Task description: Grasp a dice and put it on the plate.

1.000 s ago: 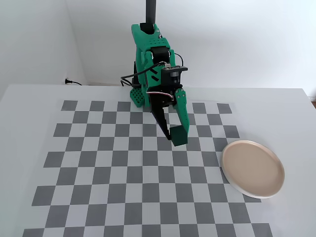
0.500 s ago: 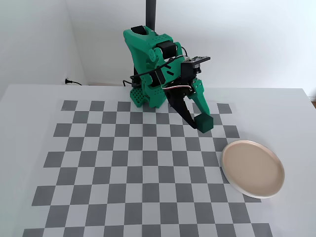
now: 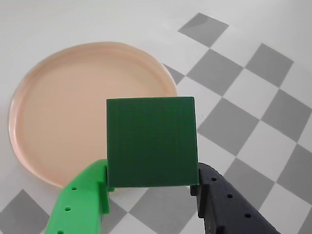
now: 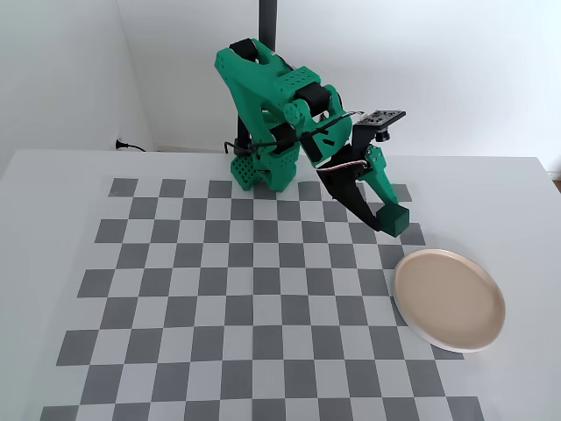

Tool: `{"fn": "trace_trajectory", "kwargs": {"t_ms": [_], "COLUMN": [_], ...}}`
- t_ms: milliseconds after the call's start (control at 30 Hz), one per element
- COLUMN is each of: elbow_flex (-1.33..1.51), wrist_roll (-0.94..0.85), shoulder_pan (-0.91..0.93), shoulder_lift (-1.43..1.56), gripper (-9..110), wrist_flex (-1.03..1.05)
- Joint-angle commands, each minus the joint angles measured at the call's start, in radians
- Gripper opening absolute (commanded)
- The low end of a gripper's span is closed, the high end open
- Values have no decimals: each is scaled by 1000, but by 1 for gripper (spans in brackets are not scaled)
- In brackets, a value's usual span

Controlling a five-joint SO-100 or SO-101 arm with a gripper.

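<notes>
Dice (image 3: 151, 141) dark green, plain faces. Plate (image 4: 449, 299) beige-pink, paler rim. Gripper (image 3: 152, 192) has one bright green finger (image 3: 80, 204), one black finger (image 3: 229, 207). Arm (image 4: 280, 114) green with black parts. Mat (image 4: 219, 298) under plate: grey-white checkerboard. Table (image 4: 53, 193) white.

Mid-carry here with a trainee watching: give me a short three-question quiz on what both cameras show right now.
1. True or false: the hand is shut on the dice.
2. In the fixed view, the dice is: A) lying on the plate, B) held in the air, up and left of the plate, C) resting on a checker square far left of the arm.
3. Fill in: in the wrist view, one finger is bright green and the other finger is ____.

Key
1. True
2. B
3. black
</notes>
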Motion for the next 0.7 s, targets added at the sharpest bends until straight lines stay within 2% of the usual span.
{"fn": "trace_trajectory", "kwargs": {"t_ms": [0,667], "elbow_flex": [-57,-453], "wrist_roll": [-3,21], "shoulder_pan": [-32,-103], "shoulder_lift": [-80,-624], "gripper": [-4,-4], "wrist_flex": [-66,-110]}}
